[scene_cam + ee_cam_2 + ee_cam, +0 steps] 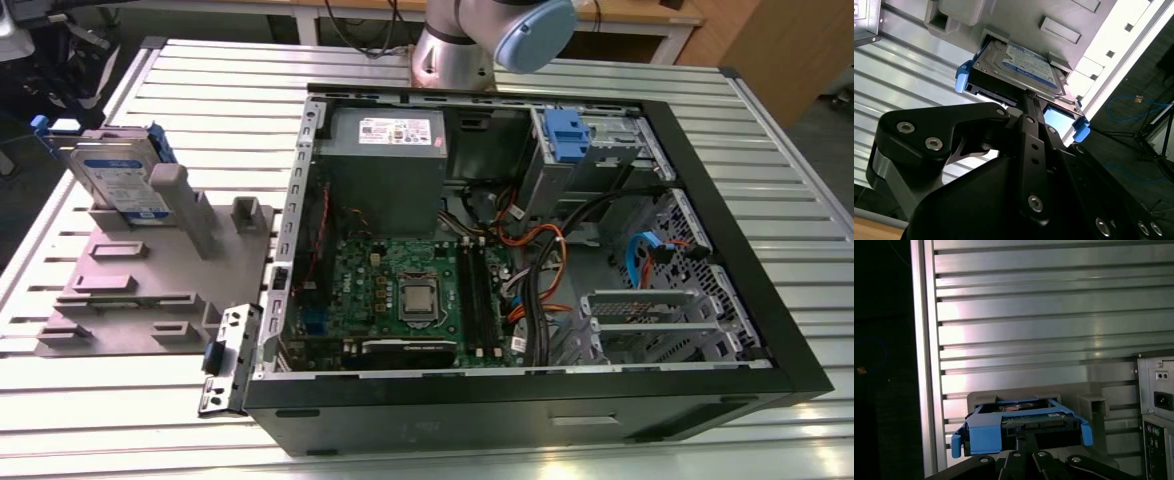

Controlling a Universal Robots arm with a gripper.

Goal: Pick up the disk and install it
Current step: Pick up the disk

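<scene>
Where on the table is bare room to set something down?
Free: the table slats on the exterior view's right of the computer case, and those between the grey fixture and the near edge. Crowded: inside the case, and the fixture holding the disk.

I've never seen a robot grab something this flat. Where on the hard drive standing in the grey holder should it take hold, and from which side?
Probably the free upper edge of the disk, midway between its blue rails, pinching across the two flat faces from above. It stands on edge in the grey holder, so its lower edge is seated and out of reach.
</scene>
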